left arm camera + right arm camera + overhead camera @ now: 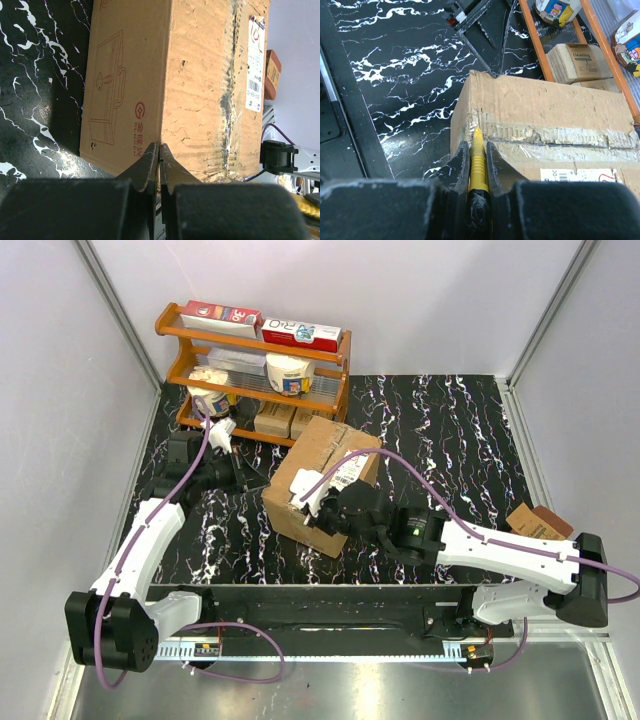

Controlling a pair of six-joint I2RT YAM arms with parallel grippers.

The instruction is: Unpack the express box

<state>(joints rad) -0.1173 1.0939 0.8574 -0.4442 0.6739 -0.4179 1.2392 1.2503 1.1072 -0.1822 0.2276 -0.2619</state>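
Note:
The express box (322, 478) is a large brown carton in the middle of the black marbled table, flaps closed, with a taped seam (555, 136) and a white label (347, 477). My right gripper (308, 502) is shut on a yellow ridged cutter (477, 157). The cutter's tip touches the near-left end of the seam. My left gripper (248, 480) is shut and empty, with its fingertips (152, 155) against the box's top left edge. The box (190, 85) fills the left wrist view, and its label (256, 65) shows at the far side.
An orange wooden shelf (256, 335) stands behind the box at the back left. It holds red-and-white boxes (300, 333), cups and small tan cartons (580, 61). A small brown carton (538, 522) lies at the right by my right arm. White walls enclose the table.

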